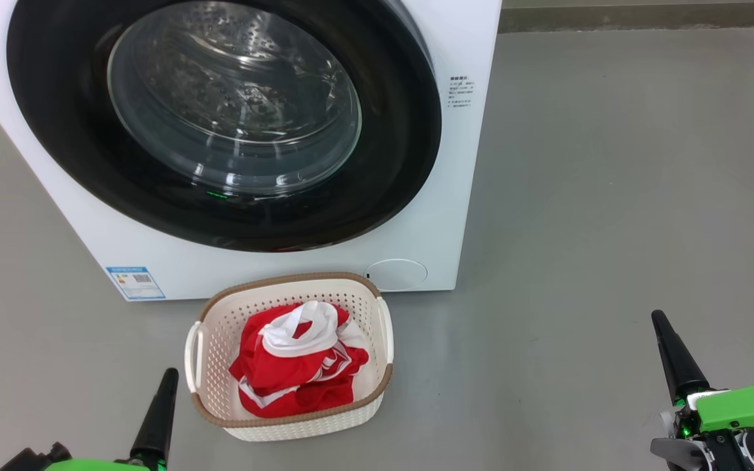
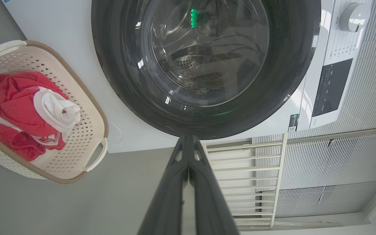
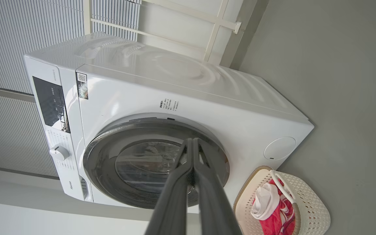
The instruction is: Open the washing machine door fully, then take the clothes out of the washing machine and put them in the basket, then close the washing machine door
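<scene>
On the grey floor (image 1: 612,196) stands the white washer (image 1: 468,131), and its door (image 1: 233,104) sits shut against the front, black rim around clear glass. Through the glass the steel drum shows. Just in front of the washer, below the door, stands the basket (image 1: 298,428), upright. The red clothes (image 1: 298,366) lie bunched inside it, a white collar on top. The left gripper (image 1: 169,376) hangs low beside the basket's left handle, apart from it, jaws pressed together on nothing. The right gripper (image 1: 664,324) hangs well apart to the basket's right, jaws likewise pressed together and bare. A round white cap (image 1: 396,274) sits at the washer's lower right corner, just behind the basket's rim, and a small blue label (image 1: 135,282) at its lower left.
</scene>
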You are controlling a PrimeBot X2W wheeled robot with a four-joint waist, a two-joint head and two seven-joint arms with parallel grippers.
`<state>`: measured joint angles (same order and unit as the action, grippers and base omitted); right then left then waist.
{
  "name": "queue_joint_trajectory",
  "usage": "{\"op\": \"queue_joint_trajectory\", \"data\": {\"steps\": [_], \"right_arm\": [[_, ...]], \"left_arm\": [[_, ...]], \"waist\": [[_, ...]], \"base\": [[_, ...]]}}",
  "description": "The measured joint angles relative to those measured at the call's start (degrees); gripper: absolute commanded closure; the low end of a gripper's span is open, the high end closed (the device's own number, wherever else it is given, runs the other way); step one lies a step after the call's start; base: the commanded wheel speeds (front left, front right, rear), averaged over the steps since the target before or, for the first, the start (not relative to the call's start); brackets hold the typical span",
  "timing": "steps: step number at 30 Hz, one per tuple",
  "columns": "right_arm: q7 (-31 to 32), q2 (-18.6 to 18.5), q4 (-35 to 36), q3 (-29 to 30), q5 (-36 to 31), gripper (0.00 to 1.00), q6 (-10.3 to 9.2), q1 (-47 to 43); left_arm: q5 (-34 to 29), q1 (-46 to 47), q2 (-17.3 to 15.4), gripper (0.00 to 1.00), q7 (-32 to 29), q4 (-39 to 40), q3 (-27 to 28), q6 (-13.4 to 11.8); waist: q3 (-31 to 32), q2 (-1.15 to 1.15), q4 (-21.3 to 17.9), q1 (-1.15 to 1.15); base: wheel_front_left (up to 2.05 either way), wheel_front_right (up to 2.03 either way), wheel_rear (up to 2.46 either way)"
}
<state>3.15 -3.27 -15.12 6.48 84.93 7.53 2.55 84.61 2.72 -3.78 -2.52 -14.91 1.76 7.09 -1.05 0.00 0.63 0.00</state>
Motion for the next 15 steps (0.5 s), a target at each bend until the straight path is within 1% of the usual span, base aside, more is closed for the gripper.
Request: {"op": "queue_joint_trajectory", "data": {"steps": [15], "right_arm": [[2.5,0.3,-0.3,0.4,7.3,1.0,0.0,0.8]], "left_arm": [[8.4,1.0,0.2,1.0,-2.4,-0.1,1.0,0.0]], "waist": [[0.9,0.0,-0.6,0.0]], "base": [[0.0,0.0,0.0]]}}
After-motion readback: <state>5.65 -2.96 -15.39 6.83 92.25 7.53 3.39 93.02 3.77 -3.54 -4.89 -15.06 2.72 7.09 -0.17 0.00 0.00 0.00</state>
